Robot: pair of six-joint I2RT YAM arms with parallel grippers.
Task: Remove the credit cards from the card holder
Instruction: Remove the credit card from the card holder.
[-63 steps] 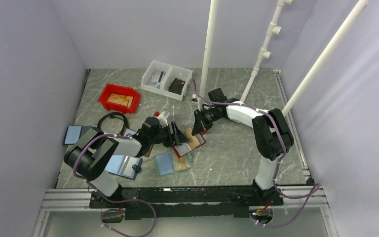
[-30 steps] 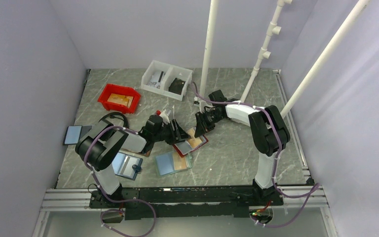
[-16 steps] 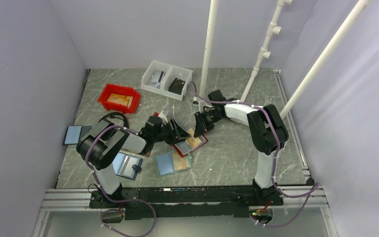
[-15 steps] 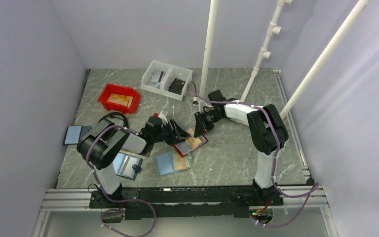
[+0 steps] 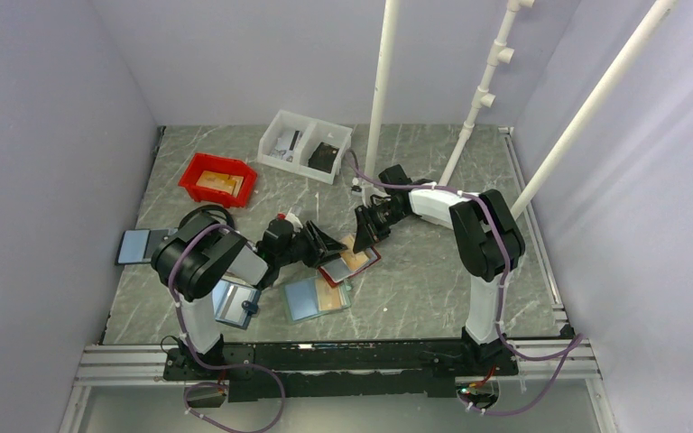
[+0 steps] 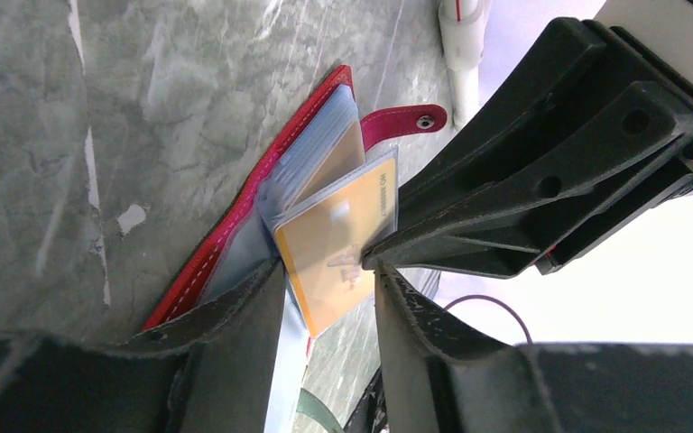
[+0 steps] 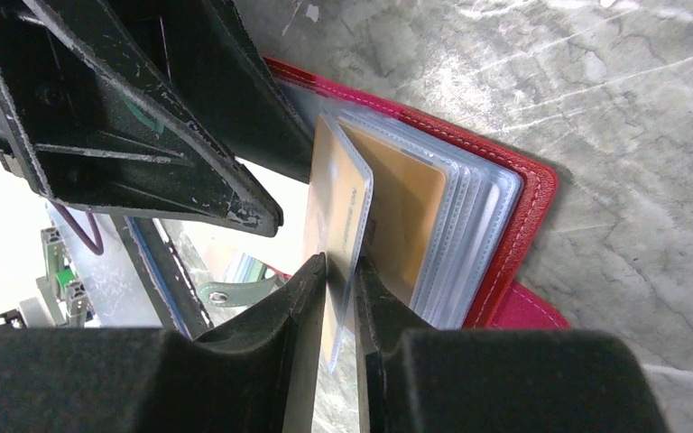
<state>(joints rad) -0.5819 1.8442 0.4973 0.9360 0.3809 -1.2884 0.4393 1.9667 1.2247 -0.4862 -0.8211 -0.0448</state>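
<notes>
The red card holder (image 5: 350, 264) lies open on the marble table, its clear sleeves fanned up (image 7: 469, 225). One tan-orange credit card (image 7: 329, 198) stands on edge in a lifted sleeve, and my right gripper (image 7: 341, 266) is slightly open around it. In the left wrist view the same card (image 6: 334, 244) rises from the holder (image 6: 235, 225), with the right fingers (image 6: 505, 207) slightly open at its side. My left gripper (image 6: 325, 289) is open and straddles the card's lower corner, one finger against the holder's pale blue page. A second orange card (image 7: 406, 207) sits in the sleeve behind.
A light teal holder (image 5: 316, 298) lies just in front of the red one, and another holder (image 5: 235, 302) lies near the left arm's base. A red bin (image 5: 218, 179) and white bins (image 5: 305, 144) stand at the back, beside a white pole (image 5: 381, 99).
The left arm has swung its elbow to the right, and its jaws have narrowed a little. The right gripper has opened slightly around the card.
</notes>
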